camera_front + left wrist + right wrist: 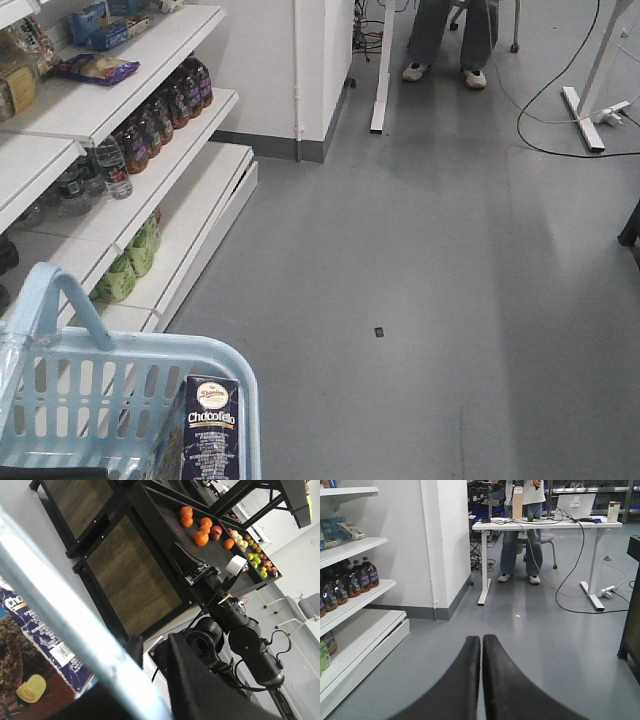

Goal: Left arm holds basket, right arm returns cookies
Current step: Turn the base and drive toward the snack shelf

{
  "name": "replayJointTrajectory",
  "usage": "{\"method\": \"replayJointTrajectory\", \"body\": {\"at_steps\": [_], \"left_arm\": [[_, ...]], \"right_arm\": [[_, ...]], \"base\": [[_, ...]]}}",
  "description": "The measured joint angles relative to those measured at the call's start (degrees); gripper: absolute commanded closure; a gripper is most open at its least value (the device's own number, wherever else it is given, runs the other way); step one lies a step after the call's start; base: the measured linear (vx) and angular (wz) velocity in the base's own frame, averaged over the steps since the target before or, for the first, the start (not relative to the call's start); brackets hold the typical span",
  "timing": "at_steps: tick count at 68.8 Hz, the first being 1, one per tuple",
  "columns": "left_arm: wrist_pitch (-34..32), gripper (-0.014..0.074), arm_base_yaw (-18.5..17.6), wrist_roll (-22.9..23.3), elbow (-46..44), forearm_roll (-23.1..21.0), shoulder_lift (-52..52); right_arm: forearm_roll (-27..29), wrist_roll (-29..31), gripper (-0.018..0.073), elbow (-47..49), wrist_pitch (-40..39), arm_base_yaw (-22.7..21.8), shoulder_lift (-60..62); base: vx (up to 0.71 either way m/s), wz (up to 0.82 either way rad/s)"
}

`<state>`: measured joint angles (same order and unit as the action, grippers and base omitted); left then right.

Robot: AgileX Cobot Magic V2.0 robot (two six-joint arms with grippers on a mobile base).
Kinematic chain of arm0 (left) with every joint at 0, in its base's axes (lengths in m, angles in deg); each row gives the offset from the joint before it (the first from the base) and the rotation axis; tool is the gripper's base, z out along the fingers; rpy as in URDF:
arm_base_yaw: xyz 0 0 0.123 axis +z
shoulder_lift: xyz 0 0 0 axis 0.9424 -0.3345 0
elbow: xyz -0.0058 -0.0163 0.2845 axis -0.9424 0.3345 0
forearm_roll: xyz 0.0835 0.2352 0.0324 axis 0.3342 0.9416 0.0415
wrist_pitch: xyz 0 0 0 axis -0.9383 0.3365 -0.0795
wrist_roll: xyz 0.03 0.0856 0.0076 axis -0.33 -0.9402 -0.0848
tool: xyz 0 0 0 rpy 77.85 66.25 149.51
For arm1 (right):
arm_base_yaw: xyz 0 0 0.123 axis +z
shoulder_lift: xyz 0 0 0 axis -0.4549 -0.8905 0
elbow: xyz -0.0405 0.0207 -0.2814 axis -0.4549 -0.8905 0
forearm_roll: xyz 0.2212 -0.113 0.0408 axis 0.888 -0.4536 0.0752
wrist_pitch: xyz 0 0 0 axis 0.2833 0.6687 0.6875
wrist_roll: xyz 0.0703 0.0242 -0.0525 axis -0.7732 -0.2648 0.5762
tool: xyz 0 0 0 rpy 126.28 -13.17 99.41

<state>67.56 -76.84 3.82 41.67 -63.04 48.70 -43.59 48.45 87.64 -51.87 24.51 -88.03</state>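
- The right gripper (481,677) is clenched and empty; reaching in unopened could topple the cookies (211,425).
- The cookies stand upright inside the basket (130,343), at its 3 o'clock wall.
- The left gripper (152,647) is possibly holding the basket, but I cannot tell; a slip would drop it.
- Count: one basket, one cookies carton.

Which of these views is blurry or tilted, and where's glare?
Left wrist view is tilted, the basket bar an out-of-focus smear; front view is sharp, the cookies lettering legible; right wrist view shows sheen on the floor under the desk.
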Motion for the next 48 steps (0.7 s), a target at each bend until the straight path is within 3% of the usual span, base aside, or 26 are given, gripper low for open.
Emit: {"method": "replayJointTrajectory", "body": {"at_steps": [48], "left_arm": [[0.00, 0.0603, 0.00, 0.00, 0.00, 0.00, 0.00]], "right_arm": [[0.00, 0.00, 0.0563, 0.00, 0.00, 0.00, 0.00]], "base": [[0.44, -0.13]]}}
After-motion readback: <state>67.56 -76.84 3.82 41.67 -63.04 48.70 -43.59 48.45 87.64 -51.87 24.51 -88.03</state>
